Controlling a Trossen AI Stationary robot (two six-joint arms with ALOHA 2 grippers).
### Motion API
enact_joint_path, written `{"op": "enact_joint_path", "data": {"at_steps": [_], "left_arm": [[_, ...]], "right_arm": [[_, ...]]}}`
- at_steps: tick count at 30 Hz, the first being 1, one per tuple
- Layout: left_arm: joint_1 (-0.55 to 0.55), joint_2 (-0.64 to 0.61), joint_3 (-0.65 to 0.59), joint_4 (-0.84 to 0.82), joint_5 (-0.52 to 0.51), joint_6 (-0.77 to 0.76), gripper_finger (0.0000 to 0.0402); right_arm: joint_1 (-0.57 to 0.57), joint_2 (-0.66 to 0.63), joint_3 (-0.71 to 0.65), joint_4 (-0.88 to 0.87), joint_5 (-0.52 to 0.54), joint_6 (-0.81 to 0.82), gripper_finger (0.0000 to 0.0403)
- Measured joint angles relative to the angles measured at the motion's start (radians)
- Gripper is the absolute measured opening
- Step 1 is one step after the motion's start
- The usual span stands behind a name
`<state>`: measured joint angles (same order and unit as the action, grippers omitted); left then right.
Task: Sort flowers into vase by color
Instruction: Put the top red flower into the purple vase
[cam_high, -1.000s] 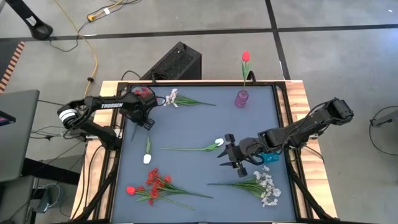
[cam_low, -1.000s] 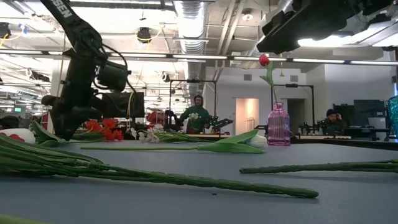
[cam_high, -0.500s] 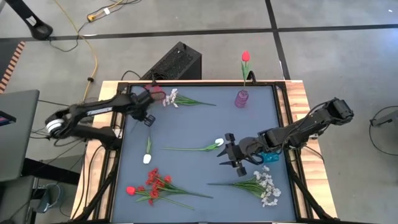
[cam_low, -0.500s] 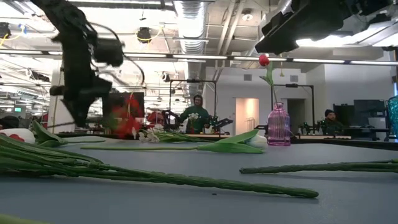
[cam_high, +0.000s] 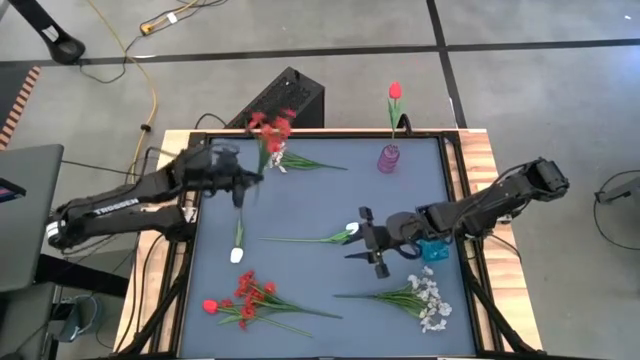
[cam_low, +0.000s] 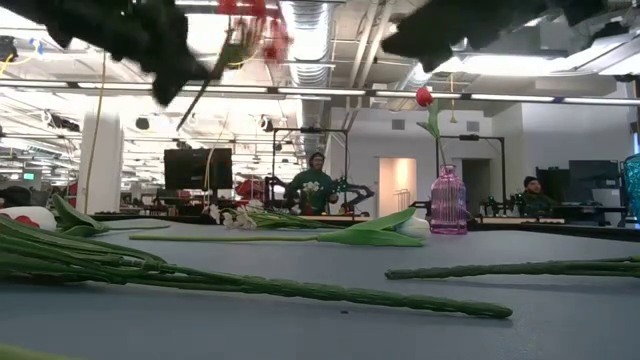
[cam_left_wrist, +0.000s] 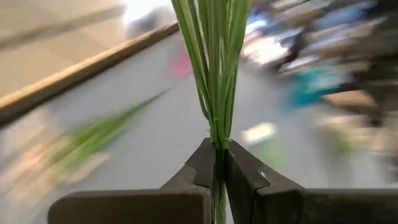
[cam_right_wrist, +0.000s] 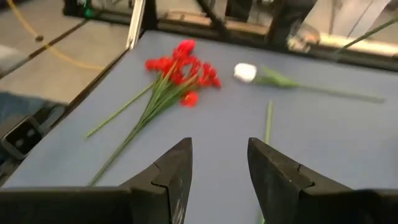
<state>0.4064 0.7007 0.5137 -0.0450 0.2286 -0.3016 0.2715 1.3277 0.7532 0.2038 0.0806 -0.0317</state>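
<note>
Across the grey table (cam_high: 400, 210), the pink vase (cam_high: 388, 158) at the far edge is my marker; one red tulip (cam_high: 395, 92) already stands in it. Well to its left, the left gripper (cam_high: 238, 184) holds a red blossom spray (cam_high: 270, 128) in the air, jaws clamped tight on the bundled green stems, as the left wrist view shows. I'd say the handover to the right gripper is the step in hand, and doing it well means bringing the stems between its open jaws and holding them steady until it grips. Nearer than the vase, the right gripper (cam_high: 368, 238) waits with open jaws beside a white tulip (cam_high: 352, 230). A white spray (cam_high: 428, 300), a second red spray (cam_high: 250, 297), another white tulip (cam_high: 237, 254) and a white sprig (cam_high: 276, 158) lie on the table.
</note>
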Motion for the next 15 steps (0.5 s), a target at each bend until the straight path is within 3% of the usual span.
{"op": "enact_joint_path", "data": {"at_steps": [3,7,10,15], "left_arm": [[-0.124,0.020,-0.099,0.384,0.091,0.038,0.0005],[-0.273,0.120,-0.180,0.759,0.063,0.082,0.0005],[-0.355,0.229,-0.180,0.919,0.007,0.121,0.0005],[-0.431,0.442,-0.090,0.981,-0.023,0.171,0.0005]], "right_arm": [[-0.041,0.005,0.000,0.098,0.000,0.005,0.0179],[-0.107,0.049,0.001,0.259,-0.018,0.057,0.0179],[-0.155,0.103,0.001,0.343,-0.111,0.105,0.0179],[-0.197,0.207,0.051,0.400,-0.167,0.144,0.0179]]}}
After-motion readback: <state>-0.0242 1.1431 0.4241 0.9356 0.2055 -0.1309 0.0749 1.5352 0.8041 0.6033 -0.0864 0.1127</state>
